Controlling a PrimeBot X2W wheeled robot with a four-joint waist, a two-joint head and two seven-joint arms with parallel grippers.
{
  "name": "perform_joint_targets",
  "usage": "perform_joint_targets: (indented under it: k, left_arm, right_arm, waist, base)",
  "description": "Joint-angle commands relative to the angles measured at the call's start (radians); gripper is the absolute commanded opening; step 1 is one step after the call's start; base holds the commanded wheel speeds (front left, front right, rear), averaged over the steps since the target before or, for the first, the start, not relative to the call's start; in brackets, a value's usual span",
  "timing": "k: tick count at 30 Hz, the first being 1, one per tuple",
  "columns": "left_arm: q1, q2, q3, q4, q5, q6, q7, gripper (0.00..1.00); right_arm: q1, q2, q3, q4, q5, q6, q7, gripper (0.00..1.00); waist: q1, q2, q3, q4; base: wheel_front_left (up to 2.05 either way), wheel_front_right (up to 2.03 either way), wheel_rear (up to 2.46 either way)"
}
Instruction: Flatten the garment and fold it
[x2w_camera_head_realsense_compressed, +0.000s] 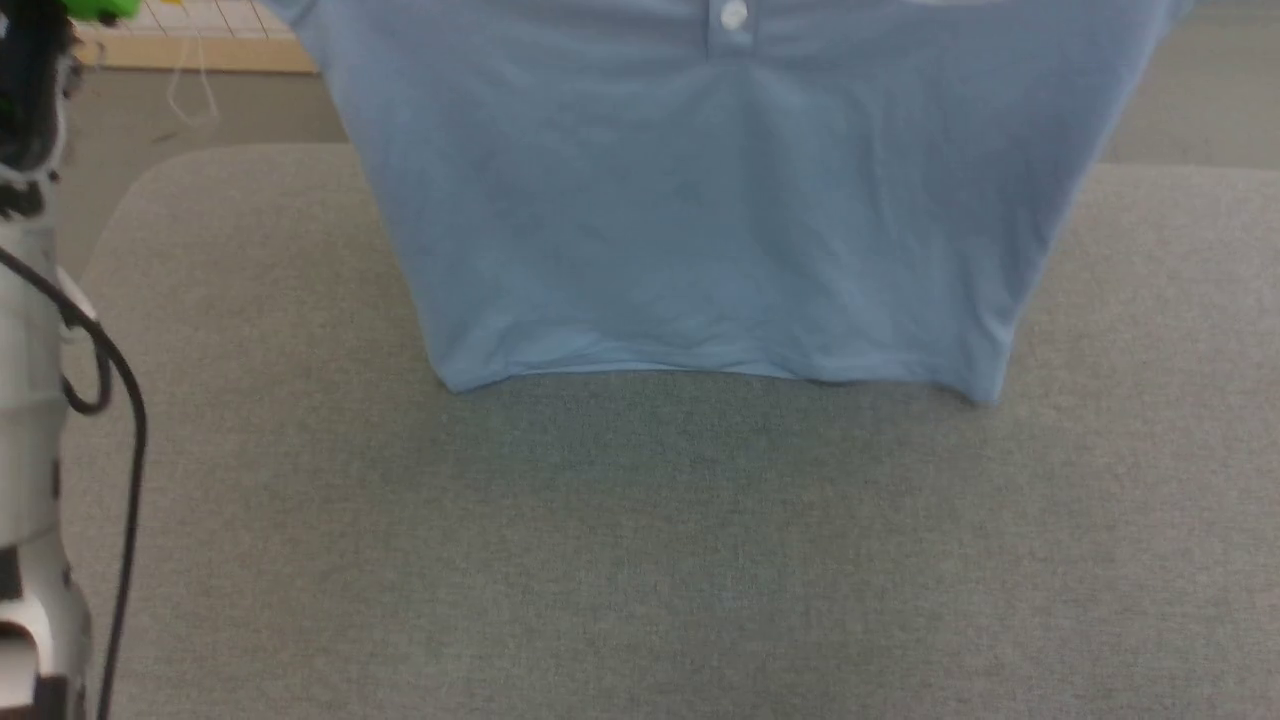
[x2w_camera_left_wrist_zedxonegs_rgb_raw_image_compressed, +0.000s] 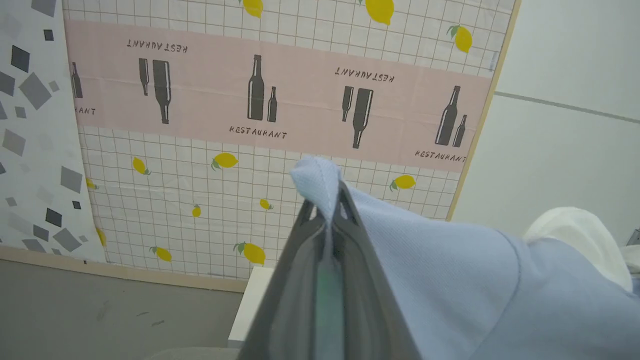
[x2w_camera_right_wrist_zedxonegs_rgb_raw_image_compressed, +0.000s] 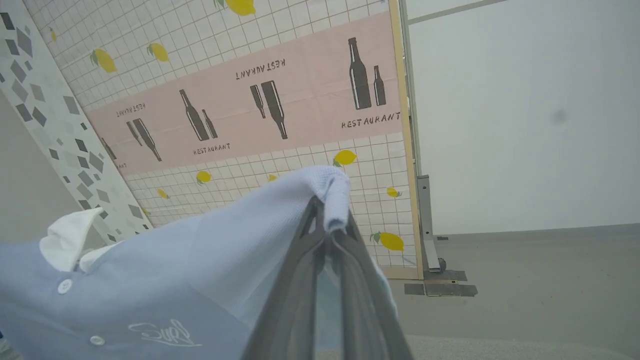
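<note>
Hanging spread between the two arms, the garment (x2w_camera_head_realsense_compressed: 720, 220) faces the head camera with its front outward: a white button (x2w_camera_head_realsense_compressed: 733, 15) sits at the top edge of that view, and the straight hem runs low over the grey fabric-covered bench (x2w_camera_head_realsense_compressed: 640, 560). Whether the hem brushes the bench or clears it I cannot tell.

The left arm (x2w_camera_head_realsense_compressed: 25, 400) stands as a pale upright column at the left edge of the head view, a black cable (x2w_camera_head_realsense_compressed: 125, 420) looping down its side. In the left wrist view the left gripper (x2w_camera_left_wrist_zedxonegs_rgb_raw_image_compressed: 330, 202) points out toward a patterned wall panel (x2w_camera_left_wrist_zedxonegs_rgb_raw_image_compressed: 280, 100) printed with lemons, bottles and the word "RESTAURANT". Its two dark fingers are pressed together on a fold of light blue knit, and a small tuft sticks up past the tips. From that pinch the cloth slopes away to the view's right, toward the white collar (x2w_camera_left_wrist_zedxonegs_rgb_raw_image_compressed: 575, 235).

The right gripper (x2w_camera_right_wrist_zedxonegs_rgb_raw_image_compressed: 327, 215) mirrors this — fingers closed tight on a bunched edge of the garment, aimed at the same panel with grey floor (x2w_camera_right_wrist_zedxonegs_rgb_raw_image_compressed: 525, 270) beyond. Here the cloth falls away to the view's left and down, showing the collar, two white buttons and the white cursive script (x2w_camera_right_wrist_zedxonegs_rgb_raw_image_compressed: 162, 334) on the chest.

Both pinch points sit at the garment's upper outer parts — one on each side.
</note>
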Motion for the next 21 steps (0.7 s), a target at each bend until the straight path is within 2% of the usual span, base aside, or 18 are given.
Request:
perform_joint_targets:
  k: [1,11,15,21]
  left_arm:
    - [-0.04,0.014,-0.007,0.02,0.025,-0.004,-0.004,0.0]
    - [-0.354,0.042,-0.055,0.18,0.144,-0.009,-0.079,0.0]
    - [-0.48,0.052,-0.063,0.227,0.189,-0.003,-0.139,0.0]
    - [-0.61,0.04,-0.058,0.291,0.214,-0.001,-0.252,0.0]
  right_arm:
    - [-0.042,0.006,0.003,0.014,-0.02,-0.001,-0.009,0.0]
    - [-0.408,0.087,-0.051,0.169,-0.216,-0.001,-0.11,0.0]
    - [-0.537,0.126,-0.092,0.211,-0.291,-0.001,-0.182,0.0]
    - [-0.657,0.163,-0.113,0.254,-0.338,-0.001,-0.272,0.0]
  waist:
    - [0.0,0.0,0.043,-0.006]
    - [0.0,0.0,0.289,-0.026]
    - [0.0,0.0,0.374,-0.034]
    - [0.0,0.0,0.465,-0.041]
  base:
    - [0.0,0.0,0.0]
    - [0.0,0.0,0.0]
    - [0.0,0.0,0.0]
    - [0.0,0.0,0.0]
